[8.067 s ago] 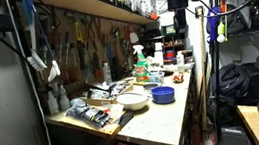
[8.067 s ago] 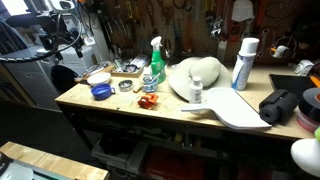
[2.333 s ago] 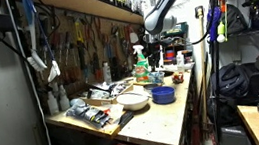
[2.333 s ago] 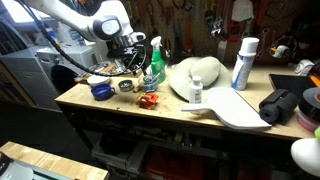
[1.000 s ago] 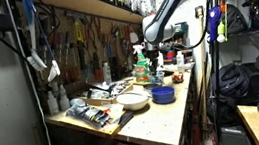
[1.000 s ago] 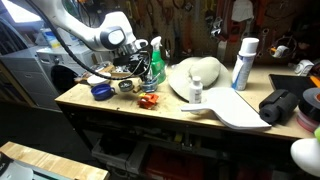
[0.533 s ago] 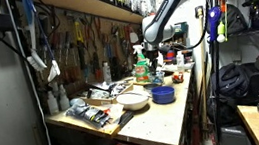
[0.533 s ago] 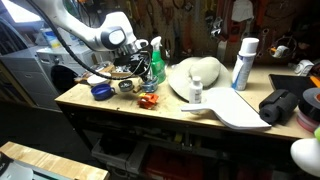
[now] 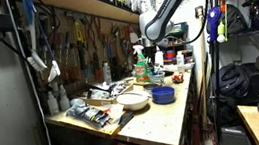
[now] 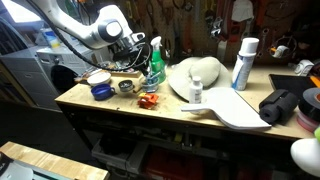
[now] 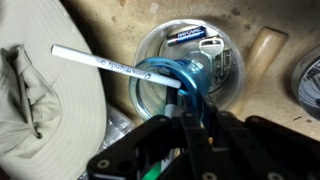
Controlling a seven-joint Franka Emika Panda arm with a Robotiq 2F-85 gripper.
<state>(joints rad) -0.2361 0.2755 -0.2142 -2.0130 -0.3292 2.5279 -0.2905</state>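
In the wrist view my gripper (image 11: 185,105) is shut on the side of a blue translucent cup. A thin white stick with printing (image 11: 100,62) rests in the cup and slants up to the left. Below both stands a round clear container (image 11: 225,50) with small items in it. In both exterior views the gripper (image 10: 138,42) (image 9: 149,42) hangs over the cluttered end of the workbench, next to a green spray bottle (image 10: 153,65).
A pale hat (image 10: 195,75) (image 11: 40,100) lies beside the container. A blue bowl (image 10: 100,91), a tape roll (image 10: 125,86), an orange object (image 10: 148,100), a white spray can (image 10: 243,62) and a white dustpan (image 9: 131,99) crowd the bench. Tools hang on the wall behind.
The jaws closed most of the way within the last second. The arm has lowered the gripper to a little above the bench.
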